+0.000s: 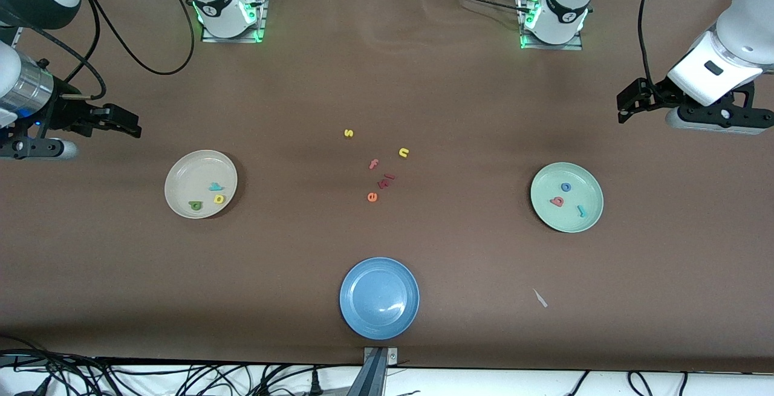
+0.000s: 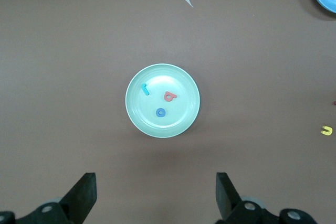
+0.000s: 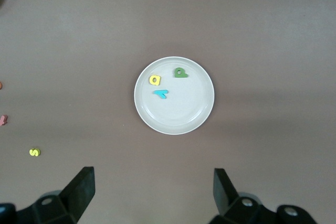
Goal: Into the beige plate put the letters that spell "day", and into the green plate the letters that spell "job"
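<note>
- Beige plate [image 1: 181, 169]: on the table [image 1: 459, 94] toward the right arm's end. Holds the "day" letters: teal "y" [image 1: 216, 187] at 12 o'clock of the group, yellow "a" [image 1: 219, 199] at 4 o'clock, olive-green "d" [image 1: 195, 205] at 8 o'clock.
- Green plate [image 1: 583, 178]: toward the left arm's end. Holds the "job" letters: blue "o" [image 1: 566, 187], pink-red "b" [image 1: 557, 201], teal "j" [image 1: 582, 210].
- Blue plate [image 1: 379, 298]: nearest the front camera, nothing in it.
- Spare letters [image 1: 378, 166]: scattered mid-table, between the two filled plates.
- Right end effector [image 1: 127, 125]: jaws wide, holding nothing, raised over the table near the beige plate; waiting.
- Left end effector [image 1: 626, 109]: jaws wide, holding nothing, raised near the green plate.
- Judgement: sorting looks complete. Risk: a low arm sweep could nudge a plate or flick a light foam letter out.
</note>
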{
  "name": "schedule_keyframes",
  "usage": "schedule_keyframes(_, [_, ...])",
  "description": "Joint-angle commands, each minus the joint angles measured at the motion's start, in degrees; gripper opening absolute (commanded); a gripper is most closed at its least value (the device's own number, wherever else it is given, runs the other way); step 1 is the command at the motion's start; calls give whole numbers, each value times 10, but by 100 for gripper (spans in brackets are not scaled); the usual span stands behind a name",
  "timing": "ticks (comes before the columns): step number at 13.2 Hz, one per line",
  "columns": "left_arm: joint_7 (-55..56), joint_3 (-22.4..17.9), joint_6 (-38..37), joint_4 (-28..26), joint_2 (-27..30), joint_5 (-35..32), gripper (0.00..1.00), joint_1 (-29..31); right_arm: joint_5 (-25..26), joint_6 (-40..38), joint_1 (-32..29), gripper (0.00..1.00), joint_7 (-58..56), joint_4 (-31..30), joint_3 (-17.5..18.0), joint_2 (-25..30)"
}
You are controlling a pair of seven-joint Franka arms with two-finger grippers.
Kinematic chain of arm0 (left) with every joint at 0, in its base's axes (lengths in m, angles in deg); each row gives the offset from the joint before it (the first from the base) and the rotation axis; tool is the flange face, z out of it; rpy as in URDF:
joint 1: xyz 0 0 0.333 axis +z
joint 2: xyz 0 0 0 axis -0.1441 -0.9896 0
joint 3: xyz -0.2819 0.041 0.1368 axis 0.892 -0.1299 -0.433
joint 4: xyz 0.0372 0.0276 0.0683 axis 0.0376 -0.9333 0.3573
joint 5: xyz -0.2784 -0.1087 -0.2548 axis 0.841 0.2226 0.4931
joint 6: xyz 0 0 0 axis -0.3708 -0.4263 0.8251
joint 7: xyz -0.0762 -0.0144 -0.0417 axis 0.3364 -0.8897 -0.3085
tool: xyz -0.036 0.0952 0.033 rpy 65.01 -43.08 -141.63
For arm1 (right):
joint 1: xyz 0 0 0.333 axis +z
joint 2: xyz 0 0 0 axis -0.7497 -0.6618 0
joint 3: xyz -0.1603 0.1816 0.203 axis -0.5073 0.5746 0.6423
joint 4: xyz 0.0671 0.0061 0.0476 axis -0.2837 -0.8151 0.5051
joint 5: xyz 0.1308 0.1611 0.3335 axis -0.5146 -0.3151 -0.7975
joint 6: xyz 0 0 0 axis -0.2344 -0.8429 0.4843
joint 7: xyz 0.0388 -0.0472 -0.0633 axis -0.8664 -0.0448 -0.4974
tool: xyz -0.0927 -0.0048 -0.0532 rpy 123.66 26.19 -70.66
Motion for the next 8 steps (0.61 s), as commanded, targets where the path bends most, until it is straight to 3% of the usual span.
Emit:
schedule_keyframes(1, [-5,3,-9,10,-1,4,100,-3,8,8,-3,100,-4,-8,2,7])
schedule_keyframes(8, [-6,3,-9,10,-2,4,100,-1,9,26,-3,100,-5,-9,2,7])
